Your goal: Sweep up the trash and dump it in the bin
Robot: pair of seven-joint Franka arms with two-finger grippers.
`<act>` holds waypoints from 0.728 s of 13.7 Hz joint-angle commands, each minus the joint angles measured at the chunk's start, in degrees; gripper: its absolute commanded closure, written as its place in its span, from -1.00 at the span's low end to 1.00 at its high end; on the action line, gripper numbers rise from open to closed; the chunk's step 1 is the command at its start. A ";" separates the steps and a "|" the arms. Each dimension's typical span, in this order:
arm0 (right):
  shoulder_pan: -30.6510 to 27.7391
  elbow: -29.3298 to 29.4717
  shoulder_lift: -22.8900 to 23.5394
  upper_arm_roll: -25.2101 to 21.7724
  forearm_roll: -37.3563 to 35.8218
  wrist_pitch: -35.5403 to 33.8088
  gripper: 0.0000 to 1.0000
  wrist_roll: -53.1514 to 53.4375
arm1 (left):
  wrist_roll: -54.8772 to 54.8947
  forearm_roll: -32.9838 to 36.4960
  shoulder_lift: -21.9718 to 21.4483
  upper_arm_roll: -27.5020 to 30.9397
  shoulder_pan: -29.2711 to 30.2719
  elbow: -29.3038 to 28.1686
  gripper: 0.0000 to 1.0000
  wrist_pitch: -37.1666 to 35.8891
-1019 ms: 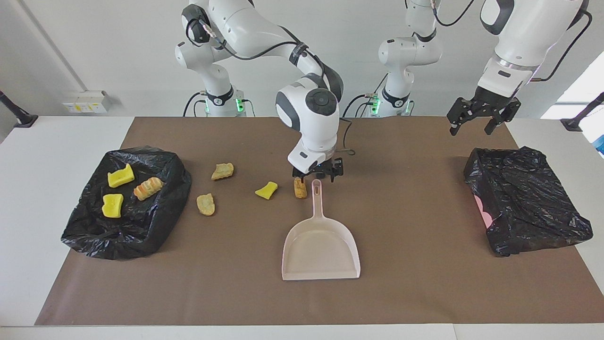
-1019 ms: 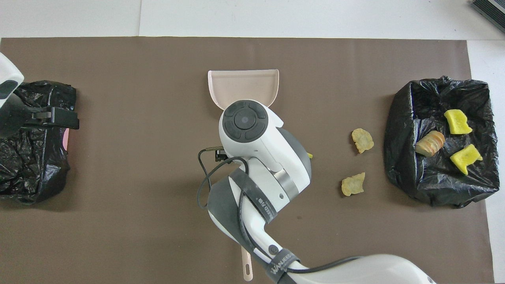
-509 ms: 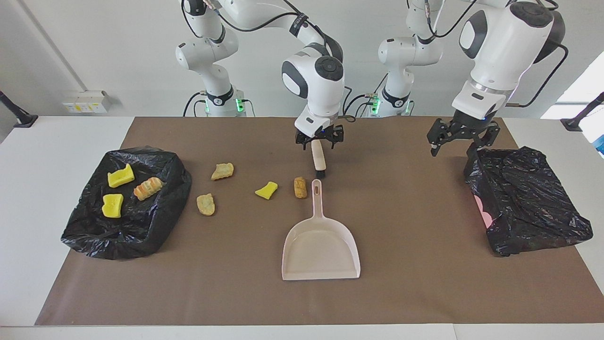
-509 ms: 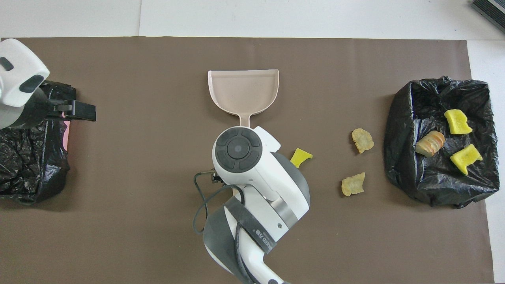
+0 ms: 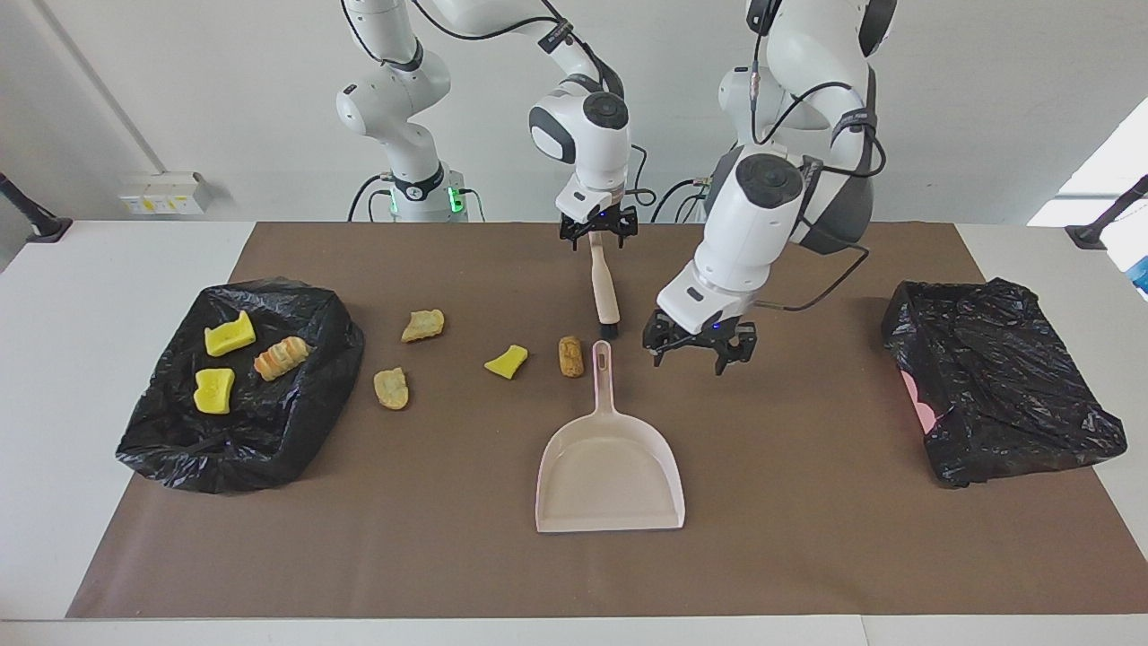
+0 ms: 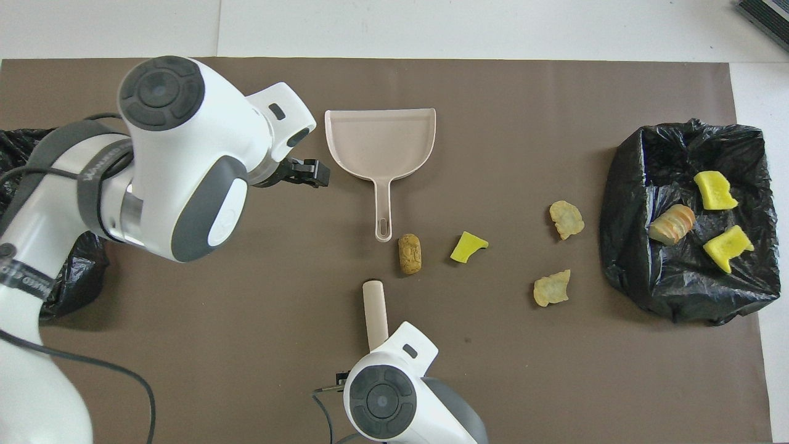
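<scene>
The trash (image 5: 570, 356) is seven small lumps. Four lie on the brown paper mat (image 5: 807, 538) in a loose row across the middle of the facing frame. The brown roll-shaped lump (image 5: 570, 356) lies just beside the tip of the handle of the pale pink plastic dustpan (image 5: 610, 475), with its long axis running up and down the frame, toward the robots. Next along, the yellow sponge wedge (image 5: 508, 362) lies slantwise. Two tan bread pieces (image 5: 423, 325) (image 5: 391, 388) lie near the black bag-lined bin (image 5: 161, 440) at the right arm's end. Inside that bin lie two yellow sponge chunks (image 5: 230, 335) (image 5: 214, 390) and a striped bread piece (image 5: 281, 357).

The right gripper (image 5: 598, 235), in the upper middle of the frame, is open and empty above a cream-handled brush (image 5: 605, 292), which lies on the mat near the dustpan's handle. The left gripper (image 5: 692, 357) hovers well above the mat beside that handle, with its jaws apart and empty. A second black bag (image 5: 1004, 386) lies at the left arm's end.
</scene>
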 commanded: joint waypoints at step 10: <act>0.98 -2.35 -2.94 -0.07 1.91 0.04 1.00 1.47 | -7.07 -1.47 6.59 0.88 -6.14 -2.20 -1.00 9.52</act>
